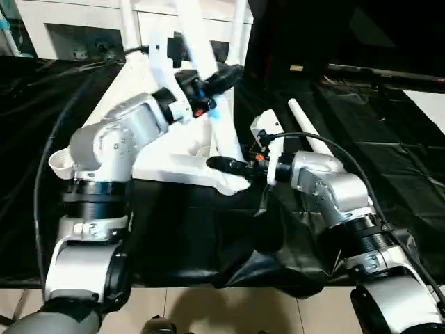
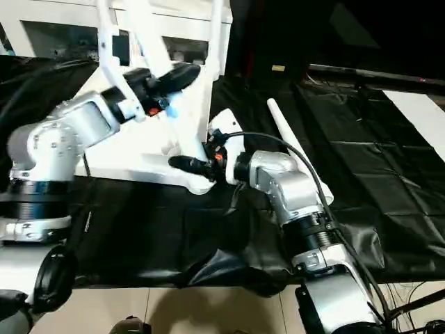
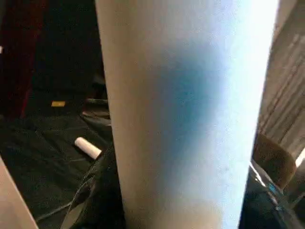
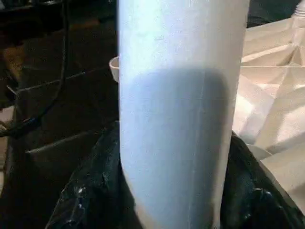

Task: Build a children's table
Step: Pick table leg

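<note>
The children's table top (image 1: 174, 165) lies white and ribbed side up on the black-draped work table (image 1: 389, 149). One white leg (image 1: 197, 38) rises tilted out of the near right corner socket (image 1: 235, 182). My left gripper (image 1: 217, 78) is shut on this leg partway up, and the leg's tube (image 3: 186, 114) runs between its dark fingers. Just above the socket, my right gripper (image 1: 226, 165) is shut on the leg's foot (image 4: 176, 119). Two more legs (image 1: 128, 24) (image 1: 238, 24) stand upright at the top's far side. A loose leg (image 1: 309, 129) lies on the cloth to the right.
The top's near left corner socket (image 1: 61, 161) stands open beside my left elbow. A black cable (image 1: 49, 146) loops over my left arm. White cabinets (image 1: 83, 31) stand behind the work table. The cloth hangs over the front edge (image 1: 264, 275) above a tiled floor.
</note>
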You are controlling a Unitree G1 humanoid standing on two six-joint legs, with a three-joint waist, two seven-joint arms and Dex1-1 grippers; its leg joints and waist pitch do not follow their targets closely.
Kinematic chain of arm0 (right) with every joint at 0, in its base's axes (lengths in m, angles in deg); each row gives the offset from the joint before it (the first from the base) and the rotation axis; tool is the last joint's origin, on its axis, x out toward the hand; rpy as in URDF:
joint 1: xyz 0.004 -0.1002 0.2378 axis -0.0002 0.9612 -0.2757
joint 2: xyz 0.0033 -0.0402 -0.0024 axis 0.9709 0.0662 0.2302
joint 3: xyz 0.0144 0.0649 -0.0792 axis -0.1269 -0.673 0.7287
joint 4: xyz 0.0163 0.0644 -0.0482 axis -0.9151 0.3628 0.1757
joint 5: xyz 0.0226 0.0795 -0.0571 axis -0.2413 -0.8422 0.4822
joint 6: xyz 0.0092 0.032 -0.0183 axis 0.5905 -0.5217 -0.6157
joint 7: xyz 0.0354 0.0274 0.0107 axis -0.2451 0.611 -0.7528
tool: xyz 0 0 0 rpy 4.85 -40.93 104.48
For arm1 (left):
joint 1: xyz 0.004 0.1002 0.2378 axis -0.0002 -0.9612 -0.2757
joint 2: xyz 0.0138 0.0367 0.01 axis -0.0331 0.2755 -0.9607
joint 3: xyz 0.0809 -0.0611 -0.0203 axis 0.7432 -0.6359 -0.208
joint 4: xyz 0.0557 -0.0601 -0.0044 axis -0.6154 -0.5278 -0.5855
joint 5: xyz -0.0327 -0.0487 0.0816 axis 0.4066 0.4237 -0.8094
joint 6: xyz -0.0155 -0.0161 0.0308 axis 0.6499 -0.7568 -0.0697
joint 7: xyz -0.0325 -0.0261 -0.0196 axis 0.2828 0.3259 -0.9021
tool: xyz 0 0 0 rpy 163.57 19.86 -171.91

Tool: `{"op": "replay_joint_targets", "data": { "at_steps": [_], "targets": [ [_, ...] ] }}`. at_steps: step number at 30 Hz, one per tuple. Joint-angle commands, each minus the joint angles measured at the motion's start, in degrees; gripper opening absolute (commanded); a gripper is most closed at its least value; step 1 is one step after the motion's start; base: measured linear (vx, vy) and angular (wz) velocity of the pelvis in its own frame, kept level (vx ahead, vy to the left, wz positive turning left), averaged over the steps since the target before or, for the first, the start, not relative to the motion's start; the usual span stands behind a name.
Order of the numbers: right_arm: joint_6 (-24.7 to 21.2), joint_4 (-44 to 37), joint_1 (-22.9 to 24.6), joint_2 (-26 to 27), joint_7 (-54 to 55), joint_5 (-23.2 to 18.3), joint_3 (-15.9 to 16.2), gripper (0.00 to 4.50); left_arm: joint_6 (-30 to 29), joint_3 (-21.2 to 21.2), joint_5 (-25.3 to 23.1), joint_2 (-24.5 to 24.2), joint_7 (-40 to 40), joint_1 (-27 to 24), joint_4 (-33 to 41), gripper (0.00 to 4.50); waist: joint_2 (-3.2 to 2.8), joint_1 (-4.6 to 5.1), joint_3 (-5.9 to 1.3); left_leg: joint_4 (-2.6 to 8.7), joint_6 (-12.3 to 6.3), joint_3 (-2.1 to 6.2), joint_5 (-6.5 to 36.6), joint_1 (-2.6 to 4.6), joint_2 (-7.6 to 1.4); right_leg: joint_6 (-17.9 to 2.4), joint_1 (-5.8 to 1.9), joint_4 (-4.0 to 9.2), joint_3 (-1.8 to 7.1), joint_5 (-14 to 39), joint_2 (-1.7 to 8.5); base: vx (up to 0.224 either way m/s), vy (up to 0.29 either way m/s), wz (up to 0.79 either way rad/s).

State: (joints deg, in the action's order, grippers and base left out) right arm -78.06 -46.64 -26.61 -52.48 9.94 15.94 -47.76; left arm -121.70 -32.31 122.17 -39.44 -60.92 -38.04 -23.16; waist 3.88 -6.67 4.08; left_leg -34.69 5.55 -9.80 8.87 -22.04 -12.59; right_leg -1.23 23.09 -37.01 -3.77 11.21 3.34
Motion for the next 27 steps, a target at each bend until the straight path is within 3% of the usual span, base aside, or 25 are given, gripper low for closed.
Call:
{"op": "replay_joint_targets", "data": {
  "at_steps": [1, 3, 4, 11, 12, 13, 14, 17, 20, 27],
  "targets": [
    [-0.3, 0.0, -1.8, -1.5, -0.6, -1.0, -2.2, 2.66, -0.2, 1.8, -1.6, -0.7, -1.7, 0.3, 0.4, 1.79, -0.75, 0.1, -4.74, 3.77, 1.19, -0.1, 9.4, 1.17, -0.59, -10.2, -3.34, 4.16, 2.71, 5.6, 4.0, 0.0, 0.0, 0.0],
    [-0.3, -0.1, -2.0, -1.9, -0.7, -0.8, -1.9, 2.85, -0.1, 2.3, -2.0, -1.1, -2.2, 0.6, 0.0, 1.78, -0.73, 0.1, -4.83, 3.77, 1.22, -0.02, 8.8, 1.11, -0.53, -9.9, -3.48, 4.07, 2.62, 5.3, 3.97, 0.0, 0.0, 0.0],
    [-3.4, -0.5, -3.0, -2.8, -2.6, -2.2, -2.2, 3.07, 0.4, 3.9, -2.7, -1.9, -4.4, 1.0, -0.7, 1.77, -0.55, 0.18, -4.8, 3.74, 1.0, -0.06, 8.1, 1.13, -0.42, -10.0, -3.47, 4.08, 2.66, 4.8, 3.9, 0.0, 0.0, 0.0],
    [-7.2, -1.0, -4.5, -5.2, -7.7, -3.2, -1.1, 3.06, 1.3, 5.1, -3.5, -2.9, -6.2, 1.9, -1.8, 1.77, -0.57, 0.25, -4.86, 3.62, 0.47, -0.16, 7.5, 1.07, -0.51, -10.9, -3.52, 3.91, 2.65, 2.9, 3.89, 0.0, 0.0, 0.0],
    [-7.5, -0.7, -4.7, -5.7, -8.4, -2.9, -0.6, 3.06, 1.4, 5.4, -3.6, -3.0, -6.8, 2.0, -2.0, 1.77, -0.13, 0.26, -4.83, 3.6, 0.33, -0.22, 7.6, 1.05, -0.46, -10.8, -3.58, 4.02, 2.64, 3.5, 3.9, 0.0, 0.0, 0.0],
    [-7.8, -0.4, -4.8, -6.2, -9.0, -2.8, -0.2, 3.06, 1.6, 5.8, -3.9, -3.2, -7.2, 2.0, -2.0, 1.77, -0.27, 0.12, -4.83, 3.59, 0.35, -0.22, 7.6, 1.09, -0.46, -10.7, -3.57, 4.0, 2.65, 3.9, 3.99, 0.0, 0.0, 0.0],
    [-8.6, -0.1, -5.0, -6.8, -10.5, -2.9, 0.6, 3.06, 1.8, 6.0, -4.2, -3.3, -7.6, 2.1, -2.1, 1.77, 0.14, 0.12, -4.8, 3.61, 0.4, -0.2, 7.7, 0.99, -0.54, -10.3, -3.64, 4.03, 2.63, 5.2, 4.07, 0.0, 0.0, 0.0],
    [-9.0, 0.4, -5.1, -7.1, -11.1, -2.6, 1.3, 3.06, 1.8, 6.1, -4.2, -3.4, -8.1, 2.1, -1.8, 1.77, -0.03, 0.12, -4.78, 3.59, 0.42, -0.18, 7.3, 0.98, -0.6, -10.2, -3.47, 4.03, 2.63, 5.7, 4.17, 0.0, 0.0, 0.0],
    [-9.0, 1.7, -5.5, -6.6, -10.5, -1.6, 2.1, 3.06, 1.5, 6.4, -4.1, -3.8, -8.7, 1.9, -0.9, 1.77, 0.26, 0.07, -4.83, 3.55, 0.36, -0.21, 6.6, 0.9, -0.59, -10.4, -3.51, 3.93, 2.62, 5.2, 4.21, 0.0, 0.0, 0.0],
    [-7.0, 3.7, -6.2, -5.4, -8.8, 0.9, 3.4, 3.06, 1.1, 7.0, -4.1, -3.7, -9.9, 1.7, 0.2, 1.77, 0.25, 0.05, -4.78, 3.61, 0.77, -0.21, 6.6, 0.97, -0.66, -10.5, -3.35, 3.86, 2.6, 5.5, 4.28, 0.0, 0.0, 0.0]
  ]
}}
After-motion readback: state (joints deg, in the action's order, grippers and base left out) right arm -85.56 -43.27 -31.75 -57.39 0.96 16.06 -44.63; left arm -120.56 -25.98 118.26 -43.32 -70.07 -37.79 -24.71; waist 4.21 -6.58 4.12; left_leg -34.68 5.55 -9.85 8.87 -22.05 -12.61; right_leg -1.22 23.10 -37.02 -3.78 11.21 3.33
